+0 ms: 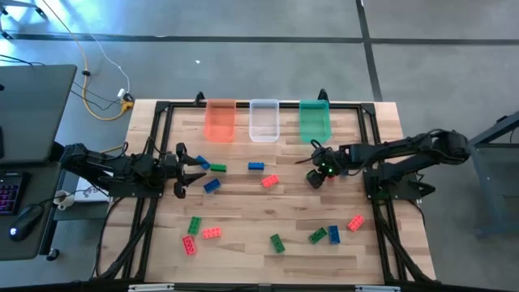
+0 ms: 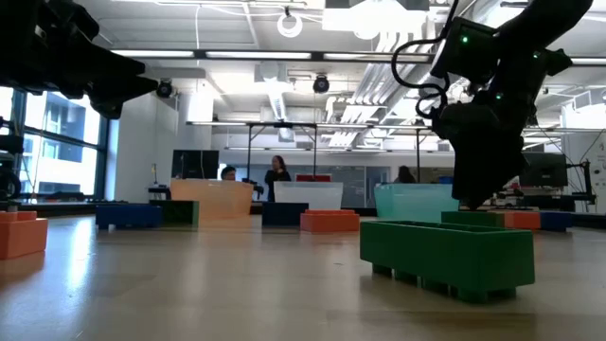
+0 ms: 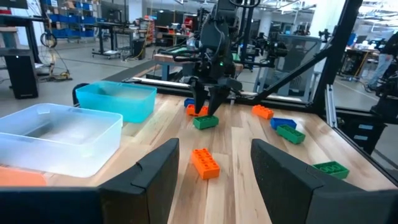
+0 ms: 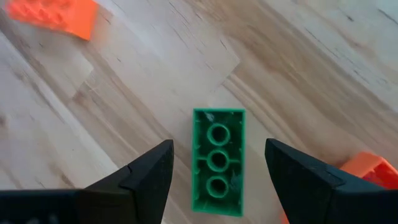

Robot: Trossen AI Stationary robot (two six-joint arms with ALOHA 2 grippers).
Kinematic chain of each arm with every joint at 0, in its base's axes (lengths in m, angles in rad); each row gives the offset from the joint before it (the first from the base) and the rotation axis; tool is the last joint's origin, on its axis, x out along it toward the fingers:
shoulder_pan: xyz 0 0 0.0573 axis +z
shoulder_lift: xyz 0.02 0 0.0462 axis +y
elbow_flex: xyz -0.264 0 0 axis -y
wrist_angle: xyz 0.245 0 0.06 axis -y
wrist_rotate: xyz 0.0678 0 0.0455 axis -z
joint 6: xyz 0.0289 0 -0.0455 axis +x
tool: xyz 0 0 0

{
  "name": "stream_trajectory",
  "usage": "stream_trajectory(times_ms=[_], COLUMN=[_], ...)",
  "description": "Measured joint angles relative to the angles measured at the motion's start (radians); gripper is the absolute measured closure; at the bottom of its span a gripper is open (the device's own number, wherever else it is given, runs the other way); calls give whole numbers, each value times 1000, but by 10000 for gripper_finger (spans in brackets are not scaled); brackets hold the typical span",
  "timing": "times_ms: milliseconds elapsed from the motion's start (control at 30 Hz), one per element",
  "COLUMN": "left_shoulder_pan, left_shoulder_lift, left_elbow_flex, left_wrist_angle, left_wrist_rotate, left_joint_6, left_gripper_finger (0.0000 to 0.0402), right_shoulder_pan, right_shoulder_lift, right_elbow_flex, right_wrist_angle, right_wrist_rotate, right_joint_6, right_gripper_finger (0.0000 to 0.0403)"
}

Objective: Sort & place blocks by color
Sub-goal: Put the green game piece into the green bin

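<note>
Wooden tabletop [image 1: 243, 207] holds every brick; three translucent bins [image 1: 265, 120] look empty. My right claw [image 4: 217, 168] straddles, spread, a green studded plastic brick [image 4: 217, 160].

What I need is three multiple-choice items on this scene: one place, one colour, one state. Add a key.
1. Where is the green studded plastic brick nearest the right gripper?
A. In a bin
B. On the wooden table, between that gripper's fingers
C. Stacked on a blue brick

2. Which translucent rectangular bin stands mid-row?
A. The orange bin
B. The clear bin
C. The green bin

3. The left gripper is:
A. Open, holding nothing
B. Shut on a blue brick
C. Shut on a red brick

Key: 1 B, the right wrist view shows it flat on the wood between open fingers; 2 B, the high view shows it between the other two; 3 A, its fingers stand apart, gripping nothing.
</note>
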Motion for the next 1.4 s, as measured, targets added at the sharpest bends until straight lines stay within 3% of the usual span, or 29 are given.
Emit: stream_trajectory(times_ms=[500, 800, 1133, 1400], left_shoulder_pan=[0, 0, 0, 0], left_shoulder_lift=[0, 0, 0, 0], left_elbow_flex=[0, 0, 0, 0], left_wrist_angle=[0, 0, 0, 0], left_wrist_rotate=[0, -53, -69, -71], left_joint_6=[0, 0, 0, 0], left_gripper_finger=[213, 213, 213, 213], right_shoulder_pan=[21, 28, 28, -14], right_shoulder_lift=[160, 169, 119, 114], right_elbow_flex=[4, 3, 86, 273], right_wrist_angle=[66, 58, 42, 12], right_wrist_rotate=[-7, 17, 9, 154], right_joint_6=[1, 58, 16, -185], right_gripper_finger=[171, 290, 292, 292])
